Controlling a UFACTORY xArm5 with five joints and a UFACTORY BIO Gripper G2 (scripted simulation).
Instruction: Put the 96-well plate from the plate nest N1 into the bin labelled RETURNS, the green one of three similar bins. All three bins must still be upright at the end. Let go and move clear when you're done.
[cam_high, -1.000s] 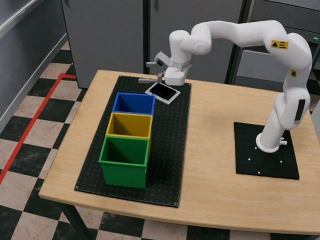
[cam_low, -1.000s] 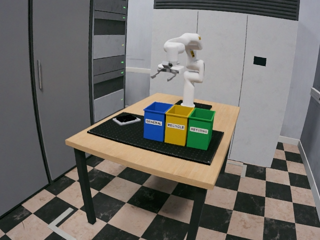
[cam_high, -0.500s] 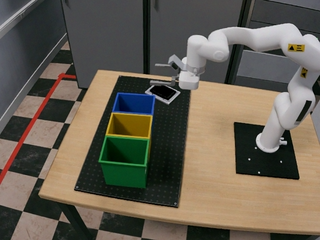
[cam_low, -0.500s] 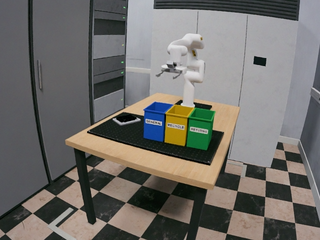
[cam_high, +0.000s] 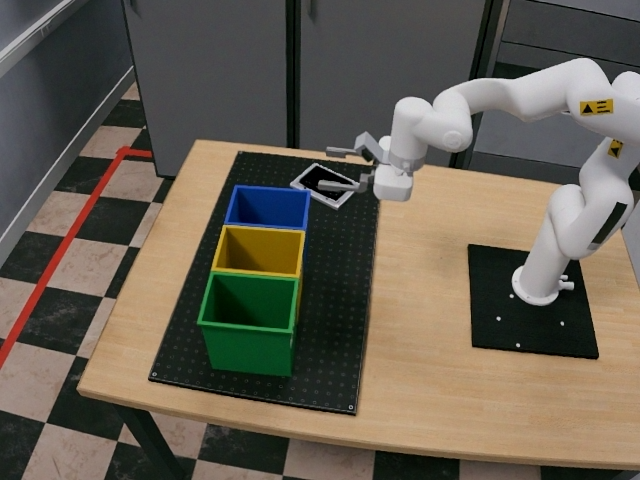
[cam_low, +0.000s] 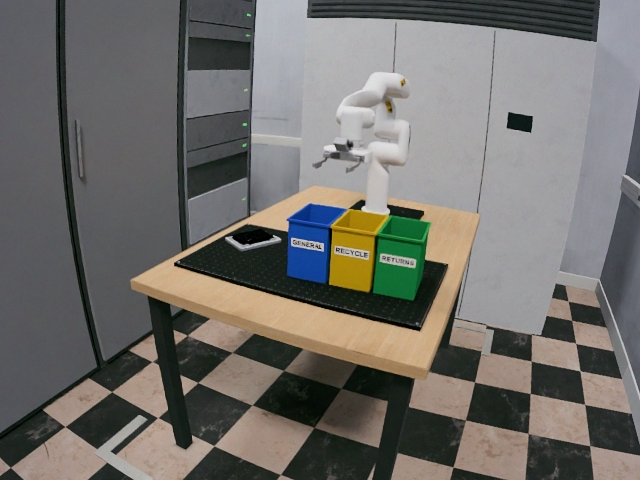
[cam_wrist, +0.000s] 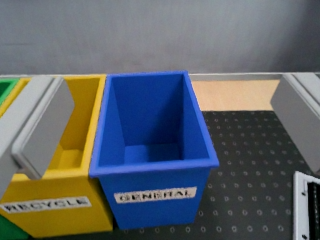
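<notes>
The hand (cam_high: 325, 167) (cam_low: 332, 167) (cam_wrist: 172, 135) is partly open and has nothing in it. The black plate (cam_high: 309, 178) (cam_low: 251, 236) (cam_wrist: 314, 212) sits in its nest (cam_high: 341, 200) (cam_low: 245, 247) (cam_wrist: 301, 210). Coming down crooked could make it slip. Swinging low could tip the blue bin (cam_high: 268, 204) (cam_low: 308, 263) (cam_wrist: 155, 212).

The smooth white robot arm (cam_high: 542, 93) (cam_low: 381, 85) has bent back closer to its round white foot (cam_high: 532, 299) (cam_low: 375, 210); its grey two-finger gripper (cam_high: 324, 167) (cam_low: 331, 167) (cam_wrist: 172, 125) went back too; now it hangs lower than before.
</notes>
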